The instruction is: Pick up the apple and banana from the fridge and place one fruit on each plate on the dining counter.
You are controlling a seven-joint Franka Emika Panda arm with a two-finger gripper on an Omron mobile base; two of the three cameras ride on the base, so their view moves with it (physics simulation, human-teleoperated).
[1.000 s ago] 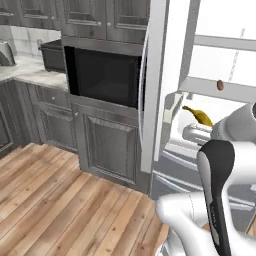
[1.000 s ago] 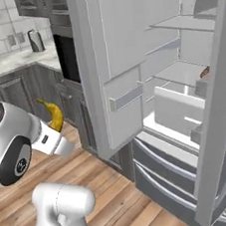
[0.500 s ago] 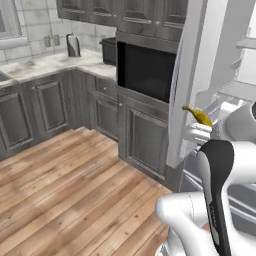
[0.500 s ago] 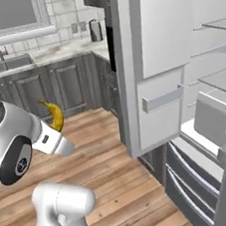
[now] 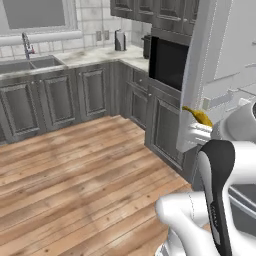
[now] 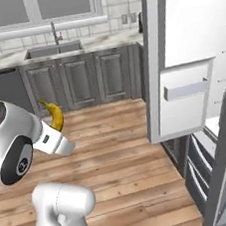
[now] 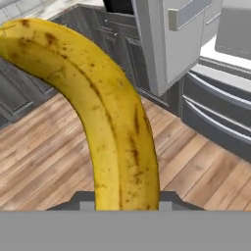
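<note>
My gripper (image 6: 56, 129) is shut on the lower end of the banana (image 6: 53, 115), a curved yellow fruit with brown specks that stands upright out of the hand. In the left base view the banana (image 5: 199, 116) sits just above the gripper (image 5: 194, 131), close in front of the fridge (image 5: 220, 45) door. The hand view has the banana (image 7: 112, 112) arching up from the gripper (image 7: 126, 205). The white fridge (image 6: 186, 56) stands open at the right, with its drawers (image 7: 215, 117) low down. The apple, the plates and the dining counter are out of view.
A marble wall counter with a sink (image 5: 30, 62) and tap (image 6: 54, 31) runs along the tiled wall over dark grey cabinets (image 6: 76, 79). A black microwave (image 5: 167, 60) is built in beside the fridge. Wooden floor (image 5: 75, 175) spreads out to the left.
The whole picture has shifted: the base has turned away from the fridge interior toward the sink wall. The banana stays in the shut gripper, held the same way.
</note>
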